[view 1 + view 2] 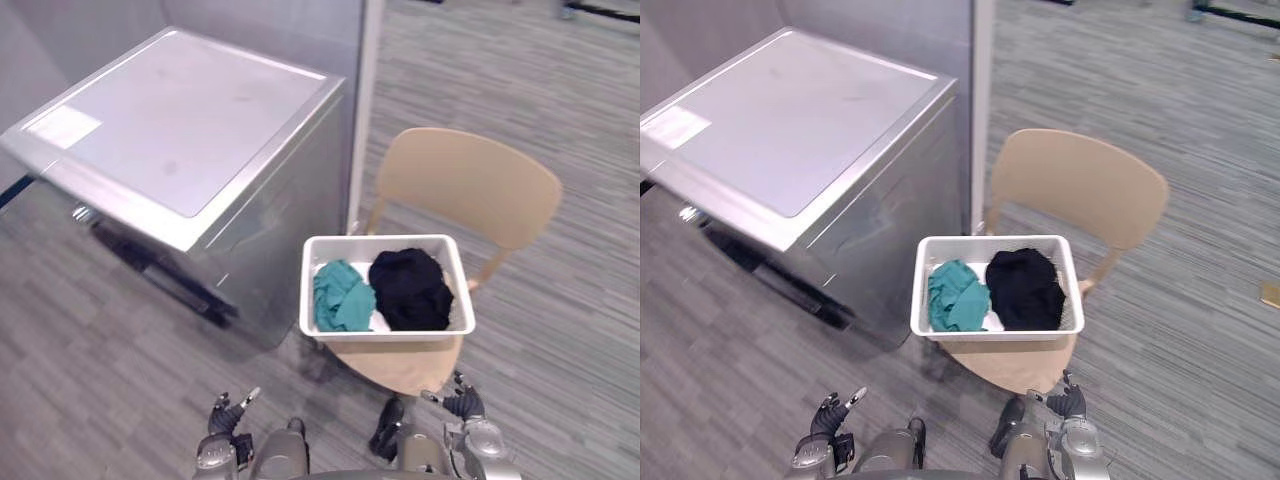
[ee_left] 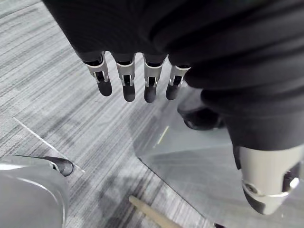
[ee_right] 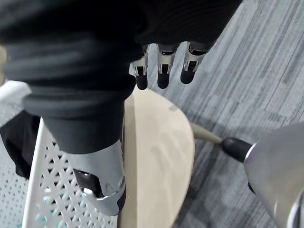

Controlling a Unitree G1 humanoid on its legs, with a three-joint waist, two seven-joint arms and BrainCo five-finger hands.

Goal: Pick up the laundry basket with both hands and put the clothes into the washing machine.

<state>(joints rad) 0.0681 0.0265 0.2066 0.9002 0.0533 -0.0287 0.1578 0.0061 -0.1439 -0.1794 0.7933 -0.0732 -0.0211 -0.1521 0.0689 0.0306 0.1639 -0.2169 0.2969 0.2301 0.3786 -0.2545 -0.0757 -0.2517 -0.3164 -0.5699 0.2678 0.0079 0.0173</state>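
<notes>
A white laundry basket [image 1: 386, 332] sits on the seat of a pale wooden chair [image 1: 465, 180]. Inside it lie a teal garment [image 1: 340, 297] and a black garment [image 1: 410, 288]. The silver washing machine [image 1: 180, 130] stands to the left of the chair, its top lid closed. My left hand [image 1: 225, 425] hangs well above the floor, left of the chair, fingers [image 2: 124, 80] straight and holding nothing. My right hand [image 1: 465, 410] hovers just in front of the chair seat, below the basket, fingers [image 3: 161, 71] relaxed and empty. The basket's lattice wall [image 3: 52, 199] is close beside my right thumb.
A white panel edge [image 1: 362, 110] rises behind the machine and chair. Grey striped carpet [image 1: 560, 330] lies open to the right of the chair. The machine's dark front [image 1: 160, 270] faces left and down.
</notes>
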